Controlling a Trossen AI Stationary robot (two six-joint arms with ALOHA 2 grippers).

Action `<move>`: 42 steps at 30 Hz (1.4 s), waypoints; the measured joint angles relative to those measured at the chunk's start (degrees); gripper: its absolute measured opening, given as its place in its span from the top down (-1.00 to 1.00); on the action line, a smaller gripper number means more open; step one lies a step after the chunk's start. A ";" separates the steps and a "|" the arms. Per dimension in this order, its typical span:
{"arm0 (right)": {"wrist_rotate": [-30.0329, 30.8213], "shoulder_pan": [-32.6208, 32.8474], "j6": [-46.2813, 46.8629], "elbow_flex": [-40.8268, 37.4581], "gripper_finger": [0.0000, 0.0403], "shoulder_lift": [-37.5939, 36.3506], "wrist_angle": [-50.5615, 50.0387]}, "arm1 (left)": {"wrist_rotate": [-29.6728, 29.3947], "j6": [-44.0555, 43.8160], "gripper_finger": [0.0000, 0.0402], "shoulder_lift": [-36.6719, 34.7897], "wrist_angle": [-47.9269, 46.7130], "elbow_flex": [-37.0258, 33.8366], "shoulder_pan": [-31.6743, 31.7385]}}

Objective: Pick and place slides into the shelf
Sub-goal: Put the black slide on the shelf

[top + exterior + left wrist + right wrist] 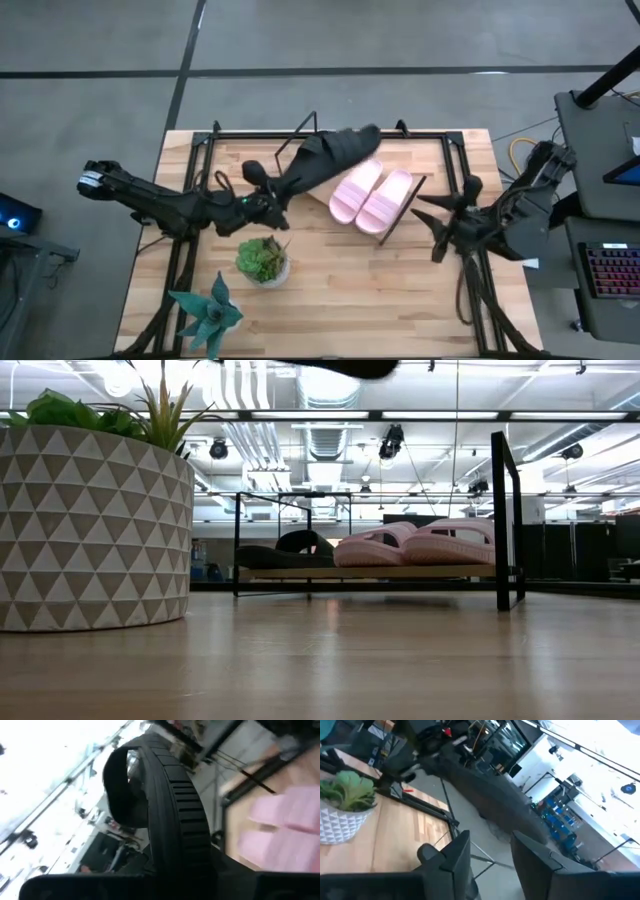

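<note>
So over on the left side of the table (340, 300) there's a teal spiky plant (207, 312) and a green potted plant (263, 260), both well clear of the action. The left tool (272, 205) is clamped on a black slide (322, 158), carrying it up in the air over the left part of the shelf (315, 196). Another black slide (283, 552) already lies on the board there, and the two pink slides (372, 198) sit side by side further right. I'd say the trick now is to angle the sole flat to the slanted board, set it down between the black one and the pink pair, then let go. On the right, the right tool (487, 857) waits off by the table edge with its fingers apart, holding nothing.
</note>
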 joint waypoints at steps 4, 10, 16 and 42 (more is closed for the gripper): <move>-0.04 0.14 0.97 2.10 0.30 -0.41 0.04 | -0.18 -2.45 0.79 1.94 -1.83 -0.17 0.13; 0.06 -0.02 1.74 2.14 0.30 -1.61 -0.39 | -2.65 -8.19 0.79 6.55 -1.77 -0.13 0.87; 0.05 -0.02 3.52 1.78 0.34 -2.35 -1.15 | -4.05 -20.02 0.79 11.90 -1.06 0.58 3.14; 0.04 -0.03 15.27 1.08 0.44 -4.11 -12.87 | -13.05 -37.68 0.80 34.25 3.01 5.97 8.55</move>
